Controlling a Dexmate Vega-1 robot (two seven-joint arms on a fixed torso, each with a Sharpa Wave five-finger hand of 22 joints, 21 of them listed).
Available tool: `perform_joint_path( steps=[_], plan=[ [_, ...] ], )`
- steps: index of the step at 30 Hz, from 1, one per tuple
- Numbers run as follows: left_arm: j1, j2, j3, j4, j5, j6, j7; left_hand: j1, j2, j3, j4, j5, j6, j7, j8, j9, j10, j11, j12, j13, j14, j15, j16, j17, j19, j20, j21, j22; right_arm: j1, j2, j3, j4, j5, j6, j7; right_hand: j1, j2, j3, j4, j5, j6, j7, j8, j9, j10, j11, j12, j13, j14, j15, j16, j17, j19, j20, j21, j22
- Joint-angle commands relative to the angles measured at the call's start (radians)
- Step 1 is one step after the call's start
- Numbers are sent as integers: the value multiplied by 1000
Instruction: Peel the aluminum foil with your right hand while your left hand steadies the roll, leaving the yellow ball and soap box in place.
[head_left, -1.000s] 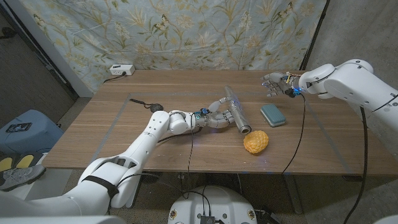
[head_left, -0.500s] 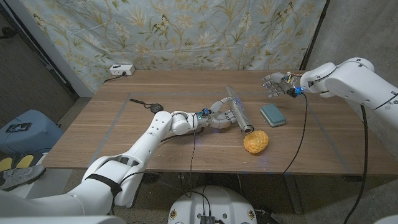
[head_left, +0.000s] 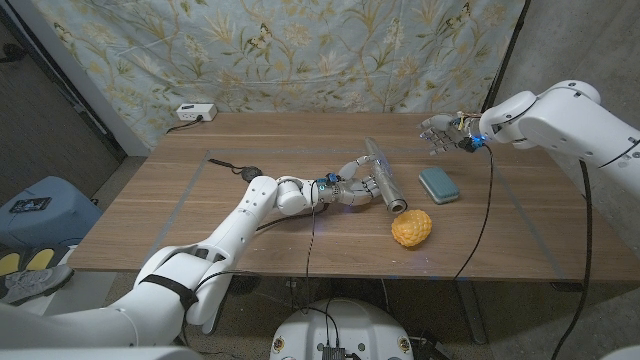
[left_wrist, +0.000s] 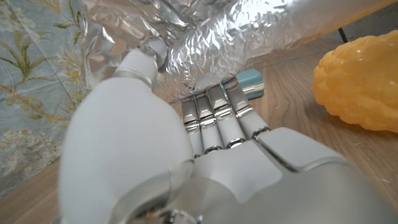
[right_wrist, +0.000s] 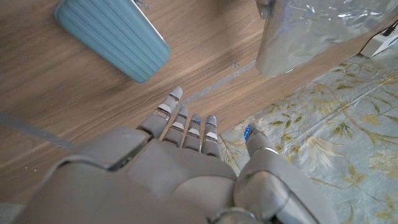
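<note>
The aluminum foil roll (head_left: 382, 176) is held above mid-table, running from far to near. My left hand (head_left: 354, 189) grips its middle from the left, thumb and fingers pressed on the crinkled foil (left_wrist: 249, 37). My right hand (head_left: 440, 133) hovers above the table's far right, fingers apart and holding nothing, well clear of the roll. The teal soap box (head_left: 439, 183) lies right of the roll, below the right hand (right_wrist: 168, 162), and shows again as soap box (right_wrist: 112, 37). The yellow ball (head_left: 411, 228) sits near the roll's front end and shows as ball (left_wrist: 360, 81).
A small black object (head_left: 240, 168) lies on the table's left part. A white power strip (head_left: 195, 111) sits at the far left edge. A black cable (head_left: 485, 210) hangs from the right arm across the table's right side. A floral curtain hangs behind.
The right arm has risen a little, its hand shifting slightly up and left. The left hand has kept its grip on the roll. Ball and soap box have not moved.
</note>
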Motion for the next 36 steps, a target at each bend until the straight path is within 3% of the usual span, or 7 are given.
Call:
perform_joint_path(
  steps=[1,5,15,36],
  plan=[
    [-15,13,0,10,31,15,-34,-84,90,31,25,-9,38,-50,-14,2,27,-43,-11,2,37,-49,-8,3,-8,3,-6,2,18,3,3,-105,0,-84,-30,12,-5,2,-8,1,1,8,4,5,3,8,4,2,4,13,3,2,-1,7,3,3],
    [-25,16,6,26,47,19,-68,-95,91,32,27,-16,-3,-42,-39,-1,-4,-28,-30,-4,16,-32,-21,-1,-23,15,-12,3,9,7,15,-123,12,-98,-46,13,-5,2,-9,1,2,11,4,5,3,11,4,2,5,15,3,2,0,9,4,3],
    [-36,22,13,38,83,26,-124,-114,86,32,27,-29,-34,-42,-66,-5,-49,-10,-53,-8,-12,-11,-39,-8,-41,29,-21,3,-2,14,34,-142,39,-126,-75,14,-4,0,-11,1,2,14,4,5,3,14,4,2,5,18,3,3,2,11,4,3],
    [-9,5,-6,12,74,23,-119,-133,86,35,27,-48,-76,-40,-102,-12,-83,4,-77,-20,-34,6,-55,-16,-50,42,-29,3,-23,-1,59,-156,82,-126,-94,13,0,-3,-10,1,5,11,4,5,5,15,4,2,10,24,5,5,2,18,2,3]
  ],
)
